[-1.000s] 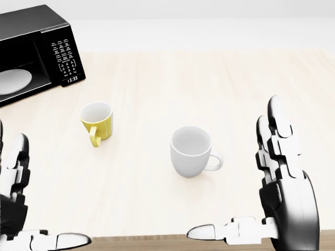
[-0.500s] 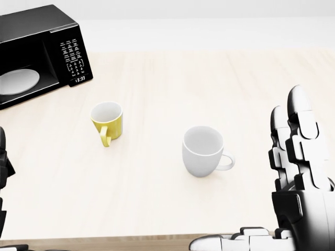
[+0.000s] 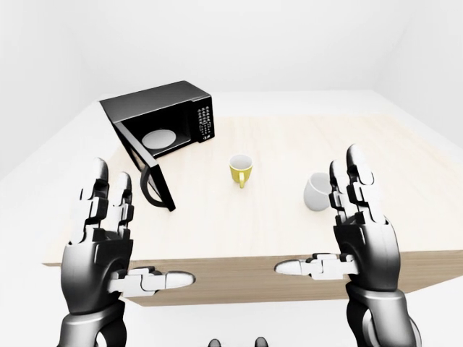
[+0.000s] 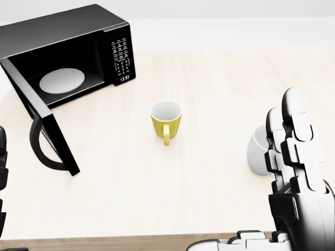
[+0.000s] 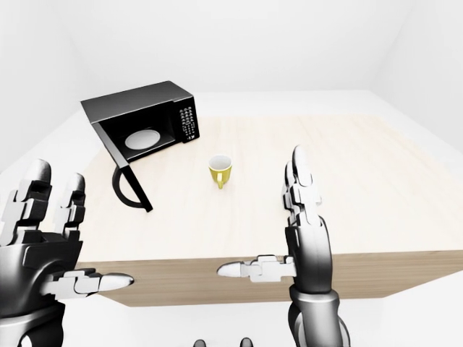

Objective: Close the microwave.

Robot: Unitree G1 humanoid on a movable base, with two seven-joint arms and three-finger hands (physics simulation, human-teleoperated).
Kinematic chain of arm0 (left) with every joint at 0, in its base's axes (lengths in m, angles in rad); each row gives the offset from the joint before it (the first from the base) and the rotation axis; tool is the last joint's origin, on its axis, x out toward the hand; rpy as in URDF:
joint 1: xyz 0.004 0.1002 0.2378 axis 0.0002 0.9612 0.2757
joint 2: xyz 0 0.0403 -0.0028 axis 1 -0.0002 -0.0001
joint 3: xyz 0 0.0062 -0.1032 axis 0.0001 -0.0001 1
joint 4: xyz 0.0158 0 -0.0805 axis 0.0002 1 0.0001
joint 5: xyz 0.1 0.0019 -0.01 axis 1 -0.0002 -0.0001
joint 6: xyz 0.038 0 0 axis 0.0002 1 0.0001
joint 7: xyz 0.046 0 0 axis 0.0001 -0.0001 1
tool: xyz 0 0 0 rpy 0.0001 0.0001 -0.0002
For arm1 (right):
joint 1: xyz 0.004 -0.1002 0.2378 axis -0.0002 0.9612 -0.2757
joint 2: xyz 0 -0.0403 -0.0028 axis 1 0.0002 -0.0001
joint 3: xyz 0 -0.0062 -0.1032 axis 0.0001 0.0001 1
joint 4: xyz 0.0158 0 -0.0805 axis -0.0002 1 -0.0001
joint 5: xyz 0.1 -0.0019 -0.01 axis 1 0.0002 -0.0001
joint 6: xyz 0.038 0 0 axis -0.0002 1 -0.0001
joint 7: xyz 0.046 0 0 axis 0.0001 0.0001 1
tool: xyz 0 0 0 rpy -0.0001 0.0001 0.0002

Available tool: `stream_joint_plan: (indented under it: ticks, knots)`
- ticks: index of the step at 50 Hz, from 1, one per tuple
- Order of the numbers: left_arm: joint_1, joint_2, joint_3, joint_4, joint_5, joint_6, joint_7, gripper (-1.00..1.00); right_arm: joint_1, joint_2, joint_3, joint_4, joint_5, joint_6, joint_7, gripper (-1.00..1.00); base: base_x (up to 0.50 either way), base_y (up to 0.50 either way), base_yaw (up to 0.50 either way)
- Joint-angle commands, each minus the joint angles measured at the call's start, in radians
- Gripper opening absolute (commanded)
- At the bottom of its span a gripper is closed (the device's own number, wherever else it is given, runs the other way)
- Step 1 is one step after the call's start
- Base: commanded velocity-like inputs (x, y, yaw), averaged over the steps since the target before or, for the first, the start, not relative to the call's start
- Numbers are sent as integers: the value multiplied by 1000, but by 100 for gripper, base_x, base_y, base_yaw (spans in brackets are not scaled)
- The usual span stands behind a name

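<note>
Microwave (image 4: 68, 49) sits at the top left of the table (image 4: 220, 89) in the head view, its door (image 4: 44, 130) swung open and reaching down toward the table's lower edge, a turntable plate (image 4: 63, 80) inside the cavity. A mug (image 4: 166, 119) stands near the table's middle, right of the door and well apart from it; a second mug (image 3: 316, 191) is further right, partly hidden behind the right hand (image 3: 358, 238). Left hand (image 3: 101, 249) is raised at lower left in the left-eye view, below the door, both hands spread-fingered over the table's lower edge, touching nothing.
</note>
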Motion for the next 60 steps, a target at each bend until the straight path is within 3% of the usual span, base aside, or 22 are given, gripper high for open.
stream_joint_plan:
  ticks: [1, 60]
  knots:
    - [1, 0, -6, 5, 8, 0, -2, 100, 0, -3, 7, 5, -5, 0, 0, 100, 0, 50, 0]
    - [-4, 9, -20, 29, 25, 0, 7, 100, -9, -11, 33, 57, -10, 0, -8, 100, 0, 50, 0]
